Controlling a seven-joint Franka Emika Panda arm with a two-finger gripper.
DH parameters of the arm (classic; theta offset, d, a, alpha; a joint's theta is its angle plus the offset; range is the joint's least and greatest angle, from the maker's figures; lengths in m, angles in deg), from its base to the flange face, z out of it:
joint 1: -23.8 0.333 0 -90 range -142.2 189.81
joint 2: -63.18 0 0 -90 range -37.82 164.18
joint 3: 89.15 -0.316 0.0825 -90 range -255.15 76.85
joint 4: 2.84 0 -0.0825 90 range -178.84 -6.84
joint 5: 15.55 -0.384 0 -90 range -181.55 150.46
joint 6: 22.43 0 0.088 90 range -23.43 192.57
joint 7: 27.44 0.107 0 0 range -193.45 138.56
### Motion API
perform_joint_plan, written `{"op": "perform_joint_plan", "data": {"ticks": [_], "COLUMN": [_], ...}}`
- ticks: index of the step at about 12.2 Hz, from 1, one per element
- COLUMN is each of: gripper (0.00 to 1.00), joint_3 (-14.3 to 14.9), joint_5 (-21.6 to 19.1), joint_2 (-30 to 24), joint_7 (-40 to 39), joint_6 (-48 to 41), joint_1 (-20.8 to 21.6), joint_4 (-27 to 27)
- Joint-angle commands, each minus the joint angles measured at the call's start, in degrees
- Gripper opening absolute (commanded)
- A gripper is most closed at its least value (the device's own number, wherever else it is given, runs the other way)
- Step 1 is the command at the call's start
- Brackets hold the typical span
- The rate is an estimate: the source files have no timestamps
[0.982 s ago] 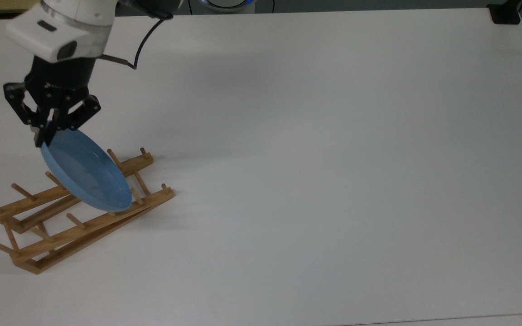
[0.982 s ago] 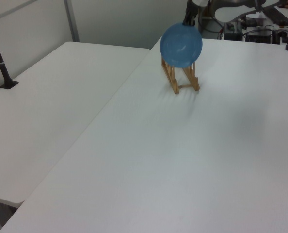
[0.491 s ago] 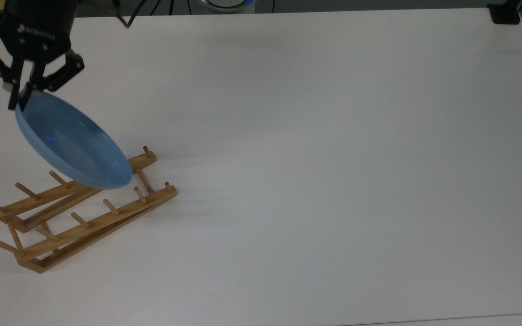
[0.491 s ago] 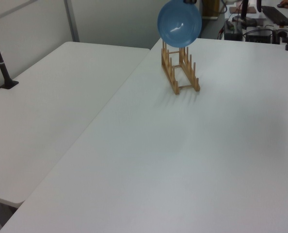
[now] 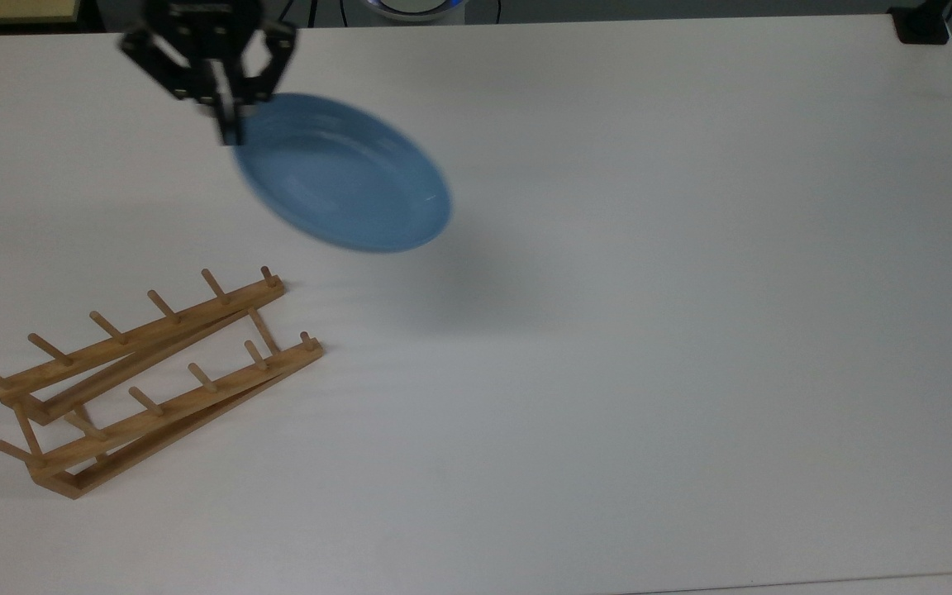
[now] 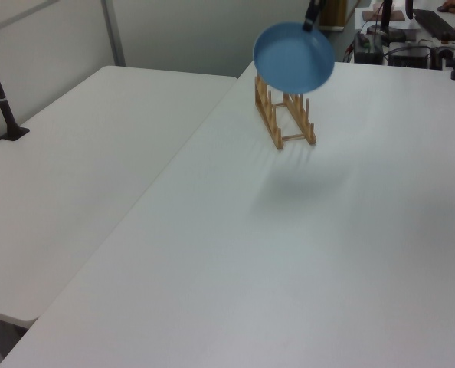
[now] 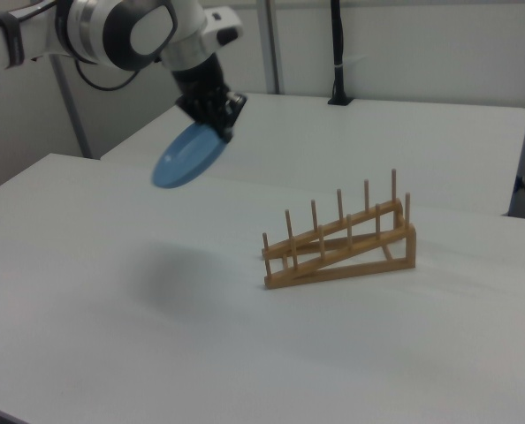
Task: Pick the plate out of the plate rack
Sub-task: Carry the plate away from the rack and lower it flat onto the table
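The light-blue plate [image 5: 348,172] hangs tilted in the air, clear of the rack, held by its rim. My gripper [image 5: 228,124] is shut on the plate's edge at the top view's upper left. The same plate [image 6: 293,57] floats above the rack in the left view, and the plate [image 7: 188,155] hangs below my gripper [image 7: 223,131] in the right view. The wooden plate rack [image 5: 141,380] stands on the table with nothing between its pegs; it appears as the rack [image 6: 285,115] in the left view and the rack [image 7: 340,244] in the right view.
The white table [image 5: 649,330] stretches wide to the top view's right of the rack. A second white table [image 6: 74,169] adjoins it on the left view's left. A black post base [image 5: 921,25] sits at the top view's far right corner.
My gripper has carried the plate up off the rack and then toward the top view's right, away from the rack. The plate now hangs over bare table. The rack stays in place.
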Motion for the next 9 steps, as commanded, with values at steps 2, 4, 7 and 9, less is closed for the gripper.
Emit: {"op": "perform_joint_plan", "data": {"ticks": [2, 4, 7, 9], "gripper": [0.0, 0.0, 0.0, 0.0], "joint_3": [-0.06, -0.42, 0.28, 0.29], "joint_5": [-7.27, -7.54, -7.54, -7.54], "joint_2": [0.26, 2.97, 8.68, 10.63], "joint_7": [6.17, 5.04, -0.85, -1.12], "joint_6": [-13.16, -15.11, -15.11, -15.2], "joint_1": [3.59, 3.94, 5.7, 6.92], "joint_4": [-3.86, -5.53, -6.85, -8.16]}}
